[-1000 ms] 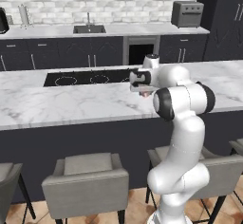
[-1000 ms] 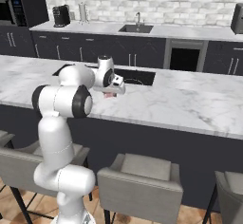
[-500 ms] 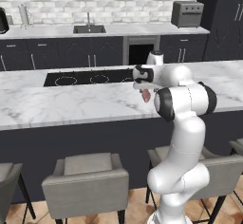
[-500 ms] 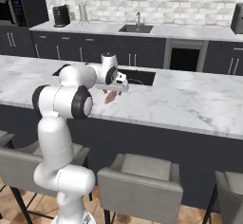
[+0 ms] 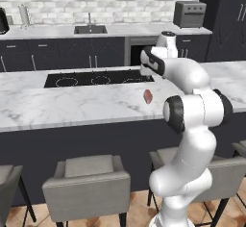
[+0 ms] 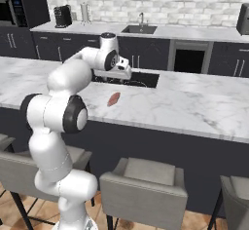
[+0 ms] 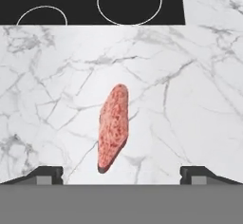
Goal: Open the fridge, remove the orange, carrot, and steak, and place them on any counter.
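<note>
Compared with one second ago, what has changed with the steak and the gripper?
The gripper has opened and let go of the steak, which dropped from the fingers onto the counter, just in front of the cooktop. The gripper has lifted slightly above it. The base, stools and counter stayed as they were.

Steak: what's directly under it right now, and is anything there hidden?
Under the steak is bare white marble counter, just short of the black cooktop. The open gripper is above it. The marble beneath the slab itself is covered.

Steak (image 5: pixel 148 96) on the marble counter (image 5: pixel 72 106) near the cooktop (image 5: pixel 98 79).
</note>
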Controlling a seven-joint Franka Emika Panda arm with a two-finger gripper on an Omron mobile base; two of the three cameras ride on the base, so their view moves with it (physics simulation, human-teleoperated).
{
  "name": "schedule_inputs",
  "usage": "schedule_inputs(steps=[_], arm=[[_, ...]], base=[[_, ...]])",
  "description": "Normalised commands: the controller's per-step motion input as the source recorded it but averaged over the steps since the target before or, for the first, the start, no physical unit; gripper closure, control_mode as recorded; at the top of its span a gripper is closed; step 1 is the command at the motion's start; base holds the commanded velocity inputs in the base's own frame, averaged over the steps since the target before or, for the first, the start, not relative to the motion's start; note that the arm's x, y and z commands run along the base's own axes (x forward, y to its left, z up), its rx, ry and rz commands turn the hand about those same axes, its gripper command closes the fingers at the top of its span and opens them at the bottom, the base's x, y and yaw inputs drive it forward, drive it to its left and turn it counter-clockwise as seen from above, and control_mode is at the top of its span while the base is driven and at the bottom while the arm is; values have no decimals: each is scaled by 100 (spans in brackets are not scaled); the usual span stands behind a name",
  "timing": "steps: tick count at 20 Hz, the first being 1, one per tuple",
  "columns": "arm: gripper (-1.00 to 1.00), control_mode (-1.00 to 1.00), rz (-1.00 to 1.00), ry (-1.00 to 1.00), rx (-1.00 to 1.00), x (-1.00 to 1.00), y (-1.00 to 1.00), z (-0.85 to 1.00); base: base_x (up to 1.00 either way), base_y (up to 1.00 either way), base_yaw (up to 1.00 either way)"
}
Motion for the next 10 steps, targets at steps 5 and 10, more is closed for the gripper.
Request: schedule_inputs(steps=[5,10], arm=[[-100,-100,0,0,-3,-100,0,100],[-100,-100,0,-2,-6,-100,1,92]], base=[[0,0,0],[0,0,0]])
